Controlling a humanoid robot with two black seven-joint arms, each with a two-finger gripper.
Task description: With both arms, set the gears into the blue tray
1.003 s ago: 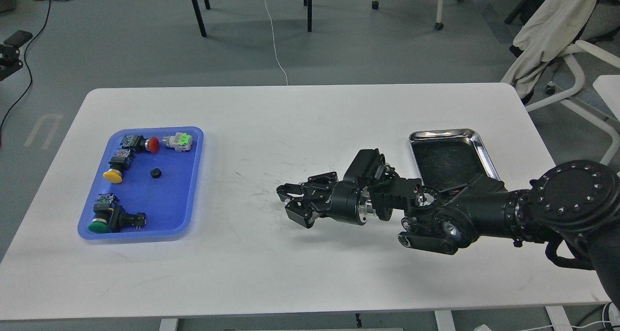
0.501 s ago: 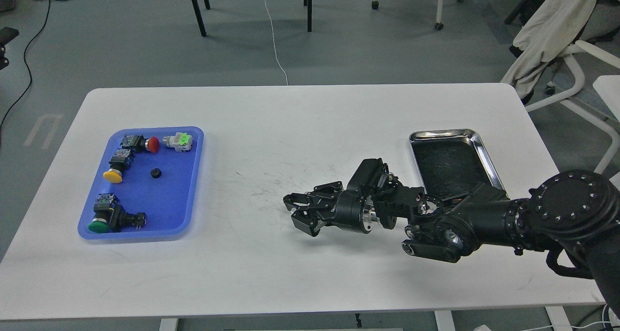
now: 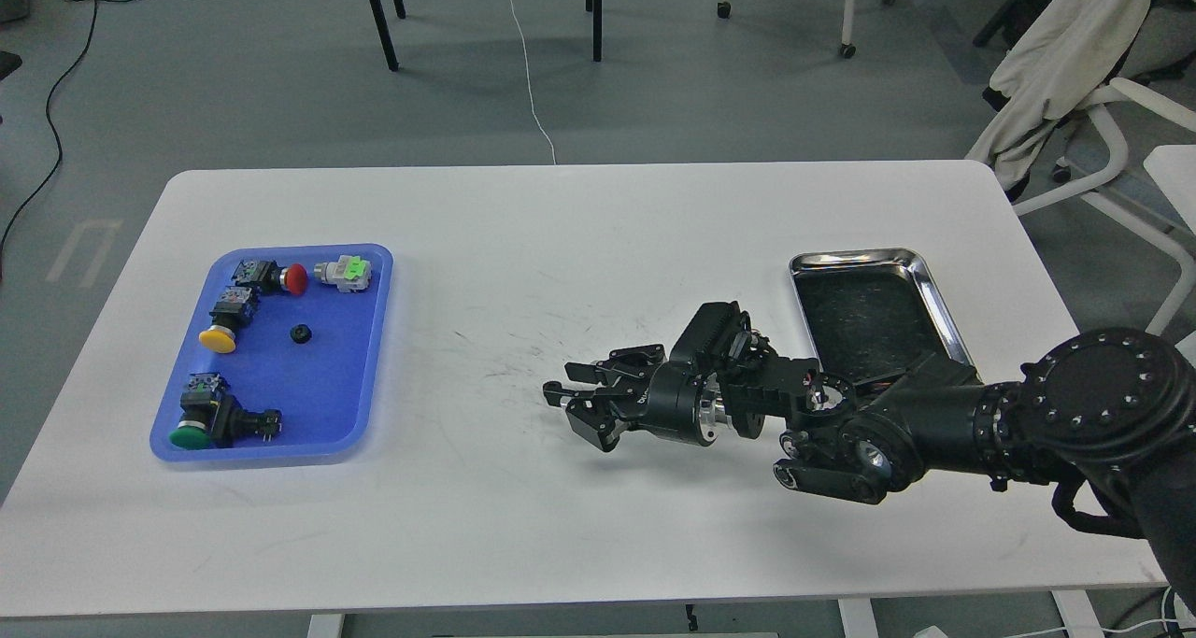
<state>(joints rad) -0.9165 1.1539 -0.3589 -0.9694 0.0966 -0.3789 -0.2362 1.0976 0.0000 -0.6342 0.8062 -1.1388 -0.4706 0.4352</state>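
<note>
Right end effector (image 3: 572,404) poised mid-counter with fingers spread and nothing visibly pinched, apparently empty; one gear (image 3: 300,333) lying mid blue tray (image 3: 369,358) by the left edge, other gear unseen.

The right arm (image 3: 934,414) hid the steel tray's (image 3: 864,260) near edge and ran off the picture's right side. Whether its pincer (image 3: 565,397) held anything was too small to tell. The tabletop's (image 3: 598,526) near corners were cut off.
</note>
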